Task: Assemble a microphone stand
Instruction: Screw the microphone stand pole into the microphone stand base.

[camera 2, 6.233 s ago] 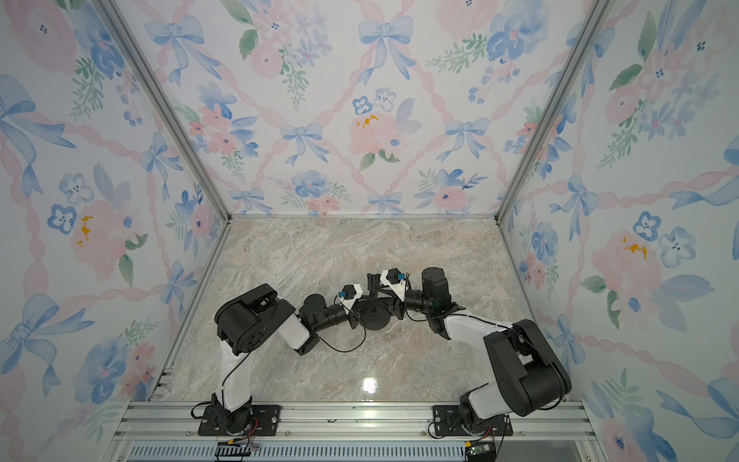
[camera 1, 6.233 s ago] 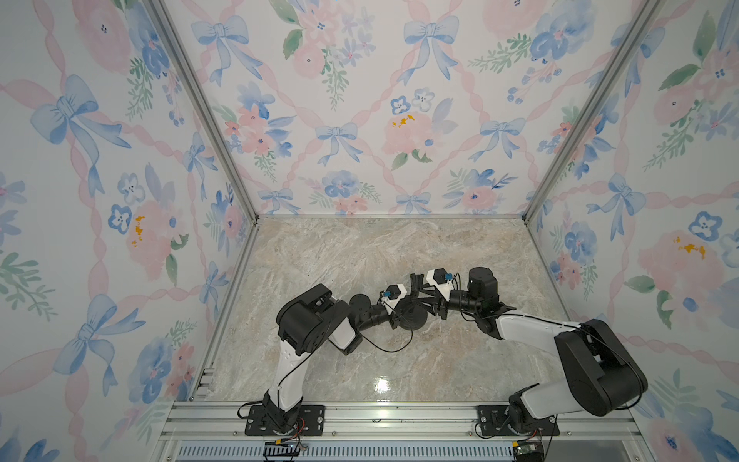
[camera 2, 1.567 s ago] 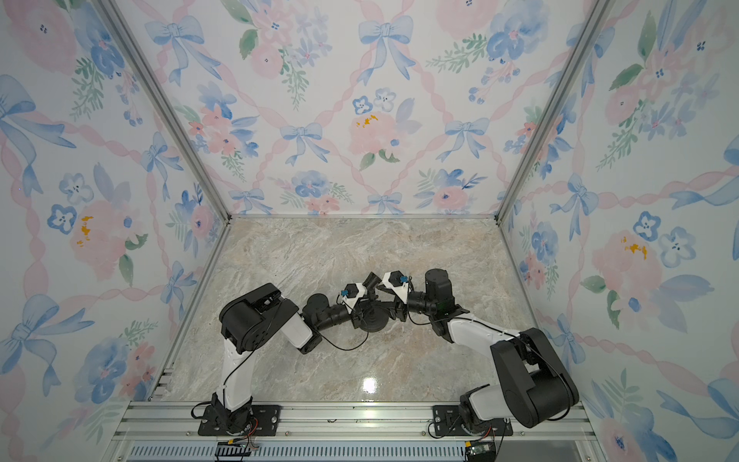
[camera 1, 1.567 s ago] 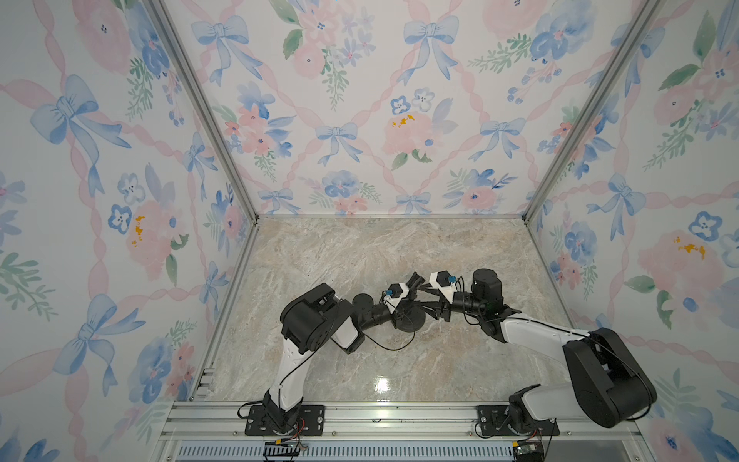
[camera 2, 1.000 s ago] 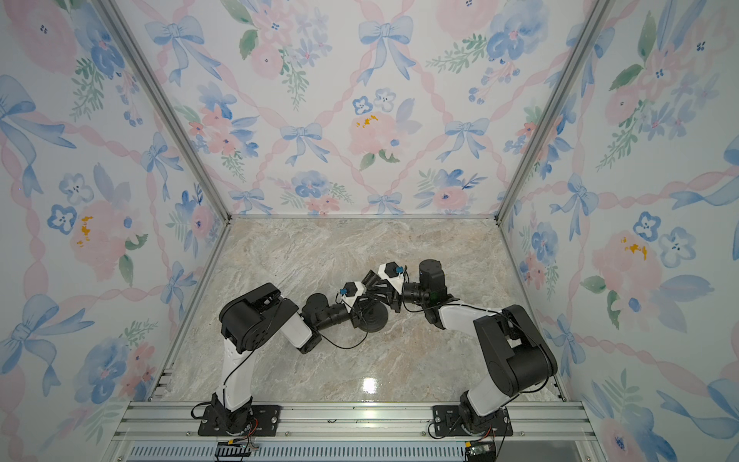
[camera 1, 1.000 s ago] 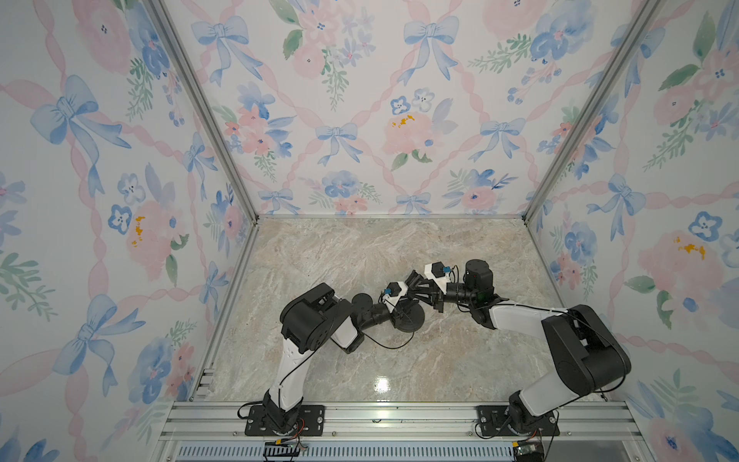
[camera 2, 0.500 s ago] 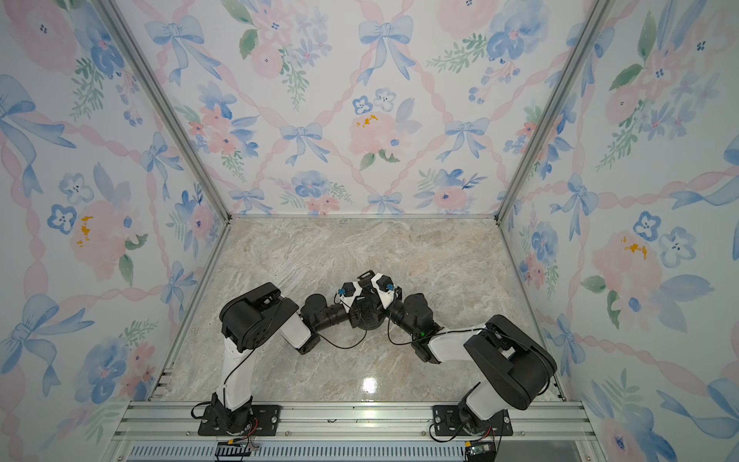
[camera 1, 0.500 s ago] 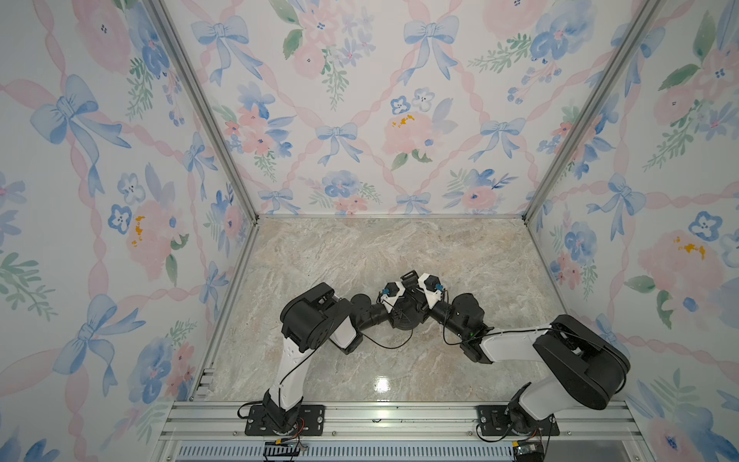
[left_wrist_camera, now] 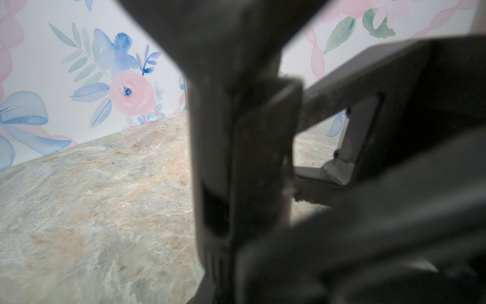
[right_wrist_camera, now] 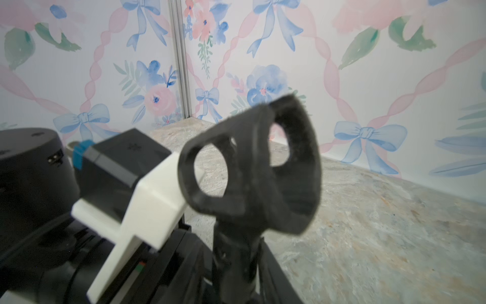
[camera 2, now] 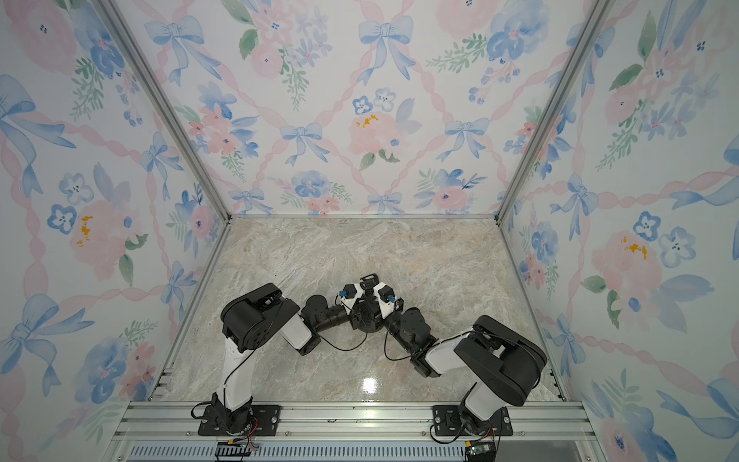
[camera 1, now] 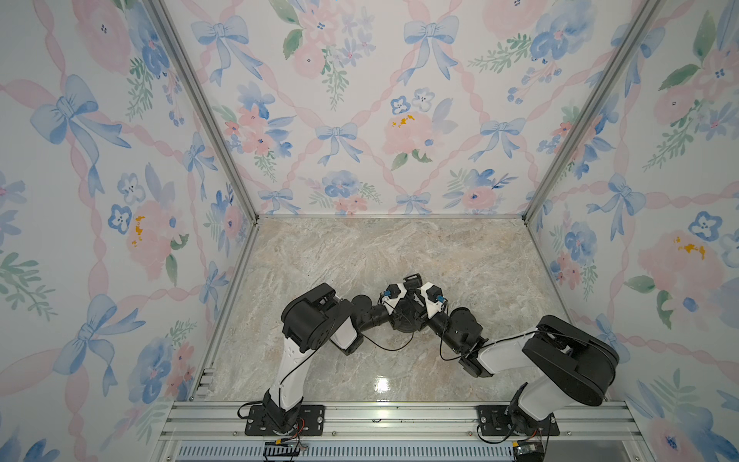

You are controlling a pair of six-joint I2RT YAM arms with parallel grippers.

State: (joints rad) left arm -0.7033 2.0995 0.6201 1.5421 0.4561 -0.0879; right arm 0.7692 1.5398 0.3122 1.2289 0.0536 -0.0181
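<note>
In both top views, finds the microphone stand [camera 1: 406,320] [camera 2: 370,320] near the middle of the marble table [camera 1: 360,256], a touch toward 6 o'clock. Shows the round base [camera 1: 412,326] flat on the marble, half hidden under the two grippers, and the C-shaped clip [camera 1: 412,279] poking out at 12 o'clock of it. Cannot tell the seating of rod in base.

Has the left gripper [camera 1: 401,303] at 8 o'clock of the stand, jaws closed on the rod [right_wrist_camera: 234,244] below the clip. Has the right gripper [camera 1: 418,305] at 4 o'clock, just beside the same rod. Has its jaws partly open, but cannot tell any hold on the stand, with the fingertips lost among black parts.

In the right wrist view, catches the clip close and blurred, upright on the rod, with the left gripper's white housing [right_wrist_camera: 147,200] just beside it. In the left wrist view, sets a dark upright bar [left_wrist_camera: 210,158] right before the lens, soft with blur, against marble and floral wall [left_wrist_camera: 79,65].

Shows both arm mounts [camera 1: 284,416] bolted to the aluminium rail [camera 1: 400,416] along the 6 o'clock edge of the table.
</note>
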